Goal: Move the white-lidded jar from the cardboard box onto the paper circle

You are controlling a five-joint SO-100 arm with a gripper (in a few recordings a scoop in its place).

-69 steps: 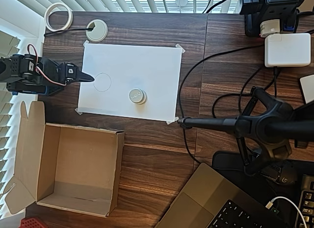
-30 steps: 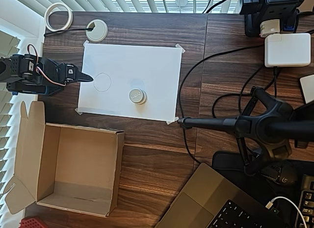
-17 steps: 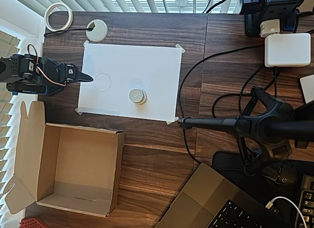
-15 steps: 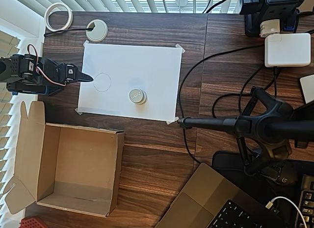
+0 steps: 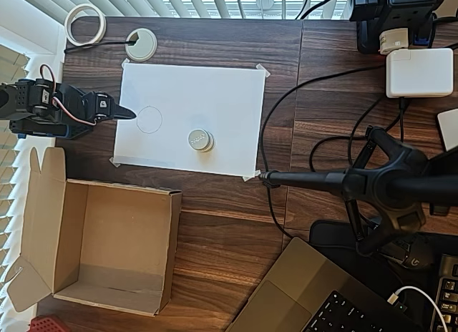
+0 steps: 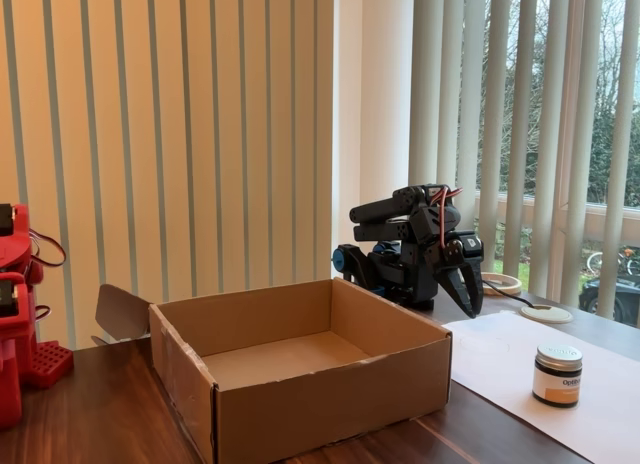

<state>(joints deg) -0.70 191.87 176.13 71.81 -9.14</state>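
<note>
The only lettering I can find is on the white-lidded jar [image 6: 557, 376], a pale label beginning "Opti" with the rest too small to read, and faint illegible print on its lid [image 5: 200, 139].

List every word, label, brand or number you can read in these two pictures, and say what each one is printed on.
Jar, side label: dark print on a pale label above an orange band, beginning "Opti"; the rest turns out of sight and is too small to read.
Jar lid: faint print, too blurred to read.
Cardboard box, paper sheet and white power adapter: no readable text.
</note>
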